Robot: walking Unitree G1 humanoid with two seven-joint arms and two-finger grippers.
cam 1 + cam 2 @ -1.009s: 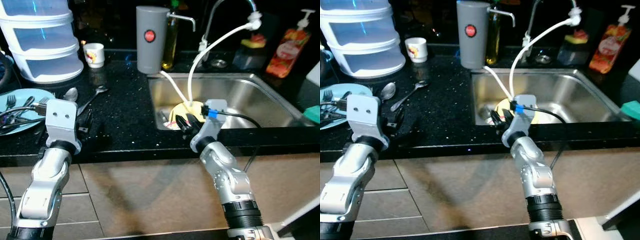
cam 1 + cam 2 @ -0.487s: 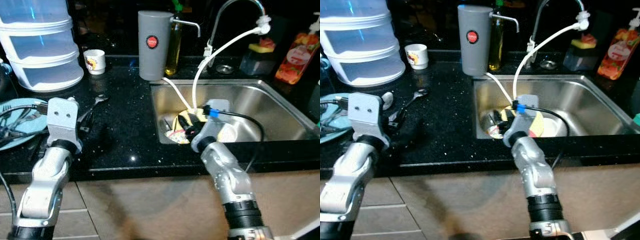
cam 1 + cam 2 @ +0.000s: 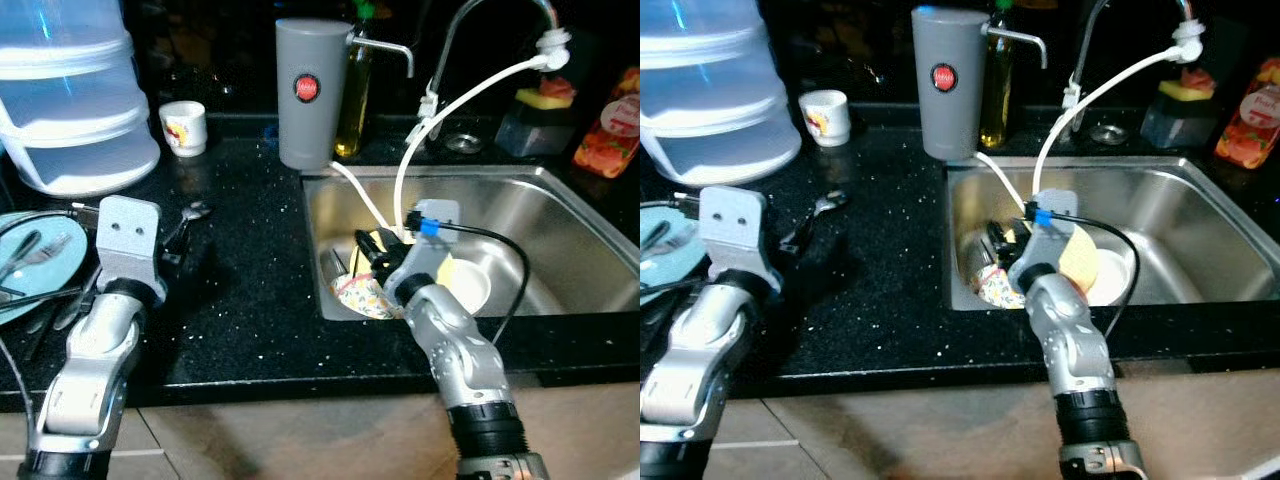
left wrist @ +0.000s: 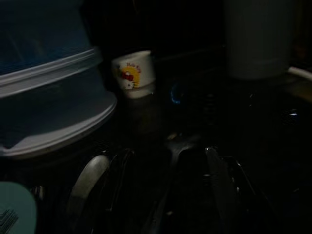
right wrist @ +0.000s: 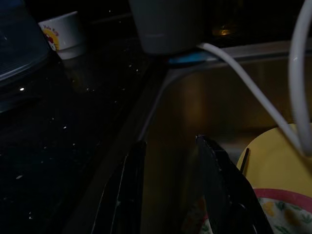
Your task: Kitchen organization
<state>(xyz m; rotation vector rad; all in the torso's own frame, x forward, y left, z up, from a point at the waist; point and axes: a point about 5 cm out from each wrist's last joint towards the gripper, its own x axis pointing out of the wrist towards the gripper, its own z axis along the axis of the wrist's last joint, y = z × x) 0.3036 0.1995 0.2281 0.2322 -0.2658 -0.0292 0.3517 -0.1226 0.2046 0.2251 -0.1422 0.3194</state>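
As the camera shifted, right pincer [image 3: 368, 252] reached deeper into the sink [image 3: 560, 215], fingers apart

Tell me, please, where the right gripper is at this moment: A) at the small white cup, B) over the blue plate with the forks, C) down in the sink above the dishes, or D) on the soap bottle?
C: the right gripper reaches into the steel sink, its open black fingers poised over the yellow plate and a patterned dish beside it.
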